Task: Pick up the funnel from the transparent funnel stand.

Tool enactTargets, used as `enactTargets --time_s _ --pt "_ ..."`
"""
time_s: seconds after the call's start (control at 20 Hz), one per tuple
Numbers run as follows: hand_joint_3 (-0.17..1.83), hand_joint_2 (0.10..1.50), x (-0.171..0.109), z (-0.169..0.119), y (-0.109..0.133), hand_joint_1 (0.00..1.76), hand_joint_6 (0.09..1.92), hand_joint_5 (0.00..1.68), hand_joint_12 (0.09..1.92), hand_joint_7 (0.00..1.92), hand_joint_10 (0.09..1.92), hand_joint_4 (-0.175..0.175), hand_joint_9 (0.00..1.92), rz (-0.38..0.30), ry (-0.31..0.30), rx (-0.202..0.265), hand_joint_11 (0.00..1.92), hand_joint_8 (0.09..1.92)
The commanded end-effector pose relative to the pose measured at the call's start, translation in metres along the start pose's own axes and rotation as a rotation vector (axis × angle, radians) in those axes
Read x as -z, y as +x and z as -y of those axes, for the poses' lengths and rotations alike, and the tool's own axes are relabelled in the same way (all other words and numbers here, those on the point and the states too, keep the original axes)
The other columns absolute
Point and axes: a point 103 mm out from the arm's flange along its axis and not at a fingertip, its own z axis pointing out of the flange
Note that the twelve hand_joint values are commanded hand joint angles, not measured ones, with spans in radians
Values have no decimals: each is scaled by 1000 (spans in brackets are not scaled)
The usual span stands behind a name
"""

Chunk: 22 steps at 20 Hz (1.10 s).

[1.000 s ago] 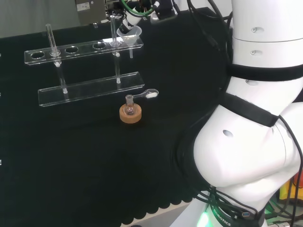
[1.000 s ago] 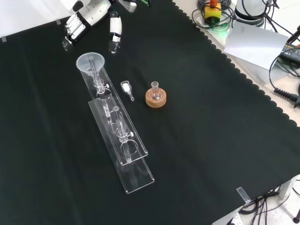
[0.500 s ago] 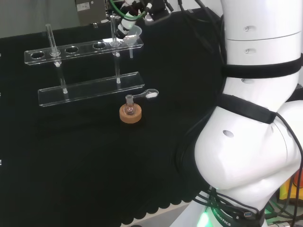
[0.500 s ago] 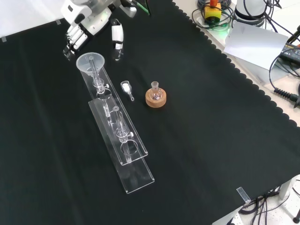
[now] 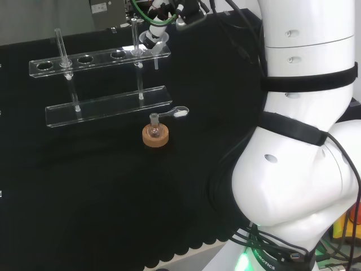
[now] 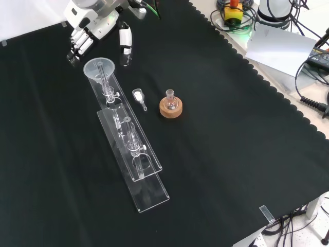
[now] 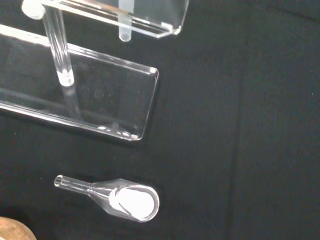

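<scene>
Black cloth (image 6: 216, 154) covers the bench, scalloped along its edge.

Item: clear conical funnel (image 6: 98, 67), seated in the end hole of the transparent two-tier funnel stand (image 6: 131, 154), its stem hanging through the upper shelf. In the front view it sits at the stand's upper end; in the head view, at the upper shelf's right end.

Item: black and white robot hand (image 6: 92, 28). Fingers roughly straight and spread, holding nothing. In the front view its fingers (image 6: 76, 45) hang just above-left of the funnel's rim and its thumb (image 6: 124, 43) just above-right, so the rim lies near the gap between them. Contact cannot be confirmed.

Item: small clear scoop holding white powder (image 6: 139, 96), lying on the cloth beside the stand.

Item: small clear flask on a cork ring stand (image 6: 170, 105), near the scoop.

Handling note: bring thumb and fingers down either side of the cone below the rim, close evenly, then lift straight up until the stem clears the hole. Tilting early would likely catch the stem on the shelf and shift the stand.
</scene>
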Motion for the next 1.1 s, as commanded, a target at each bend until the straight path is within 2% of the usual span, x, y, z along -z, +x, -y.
enactTargets --time_s 0.05,0.25,0.55,0.75,1.1 --pt "135 769 -3 -9 12 444 87 0 1510 0 867 -7 36 -7 19 0 212 172" --pt "133 769 -6 -12 9 443 87 0 1510 0 871 -7 39 -1 14 8 210 172" --pt "125 766 -8 -16 10 447 87 0 1508 0 882 -10 44 -56 -8 20 229 130" --pt "116 768 -12 -19 9 486 87 0 1487 0 893 -17 64 -63 -22 14 273 133" --pt "110 774 -16 -23 12 518 87 0 1480 0 889 -21 23 -64 -14 16 271 123"
